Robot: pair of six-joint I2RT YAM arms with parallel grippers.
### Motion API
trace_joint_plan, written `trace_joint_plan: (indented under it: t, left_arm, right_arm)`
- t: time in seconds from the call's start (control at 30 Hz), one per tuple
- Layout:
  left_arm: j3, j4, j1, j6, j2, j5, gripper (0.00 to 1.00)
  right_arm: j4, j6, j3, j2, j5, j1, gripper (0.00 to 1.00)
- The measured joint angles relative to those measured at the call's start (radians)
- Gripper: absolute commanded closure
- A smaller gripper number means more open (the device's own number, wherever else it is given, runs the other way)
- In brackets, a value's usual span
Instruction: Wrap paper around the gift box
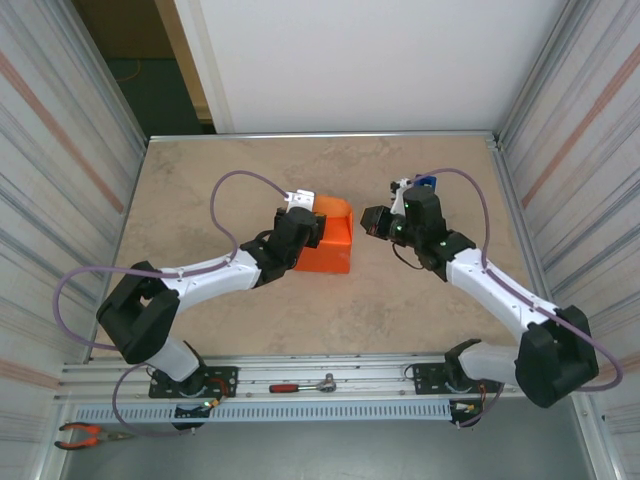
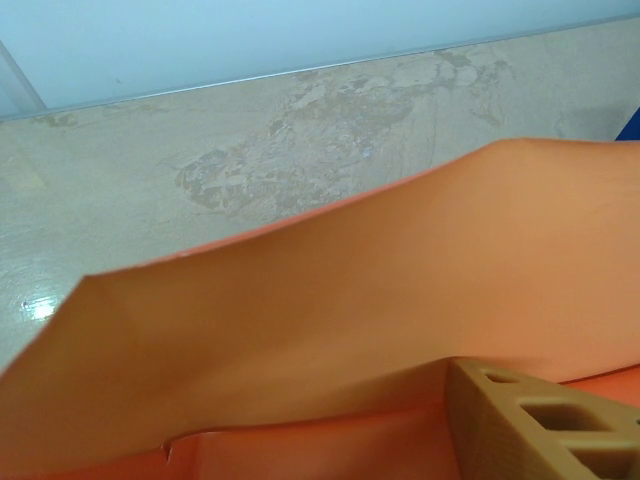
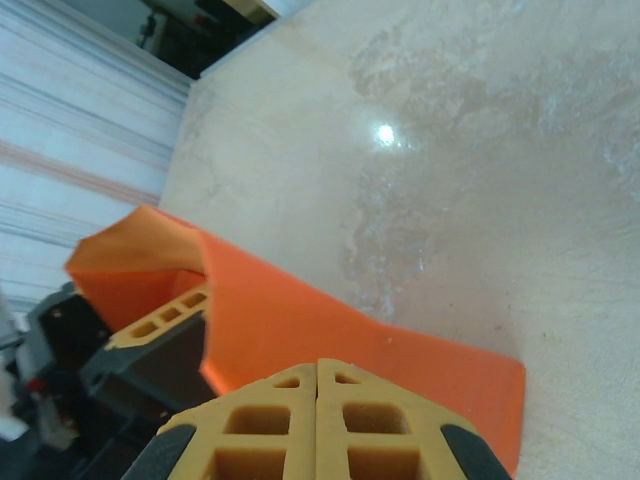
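The orange paper (image 1: pixel 335 250) lies folded into a hump at the table's middle; the gift box is hidden, presumably beneath it. My left gripper (image 1: pixel 305 228) sits at the hump's left end. In the left wrist view a raised flap of the paper (image 2: pixel 350 300) spans the frame. One tan finger (image 2: pixel 540 420) stands well off to the right and the other is covered, so the jaws stand apart. My right gripper (image 1: pixel 370 222) hovers just right of the paper, shut and empty, its fingertips (image 3: pixel 318 365) above the paper's edge (image 3: pixel 420 370). The left finger (image 3: pixel 165 318) pokes under the flap.
A blue tape dispenser (image 1: pixel 427 183) stands behind the right gripper. A red-handled tool (image 1: pixel 300 386) lies on the front rail and pliers (image 1: pixel 85 433) at the bottom left. Corrugated walls (image 1: pixel 60 170) close both sides. Bare tabletop (image 1: pixel 420 320) surrounds the paper.
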Motion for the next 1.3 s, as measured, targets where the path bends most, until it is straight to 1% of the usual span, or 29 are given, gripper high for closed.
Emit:
trace_joint_plan:
  t: [0.27,0.43,0.73,1.0,1.1,1.3]
  left_arm:
    - [0.0,0.0,0.0,0.0,0.0,0.0,0.35]
    - [0.0,0.0,0.0,0.0,0.0,0.0,0.35]
    - [-0.002,0.0,0.0,-0.003,-0.002,0.0,0.35]
    - [-0.008,0.002,0.0,-0.003,-0.006,0.0,0.35]
    - [-0.013,0.003,0.0,-0.003,-0.011,-0.001,0.35]
    - [-0.017,-0.001,0.0,-0.003,-0.018,-0.001,0.35]
  right_arm:
    - [0.058,0.021,0.0,0.09,-0.002,0.002,1.0]
    - [0.084,0.02,0.003,0.131,-0.004,0.029,1.0]
    - [0.091,0.009,0.048,0.143,0.0,0.101,1.0]
    - [0.085,0.002,0.064,0.183,0.003,0.114,1.0]
    - [0.084,-0.016,0.069,0.188,0.015,0.124,1.0]
    - [0.051,-0.078,0.088,0.192,0.088,0.168,1.0]
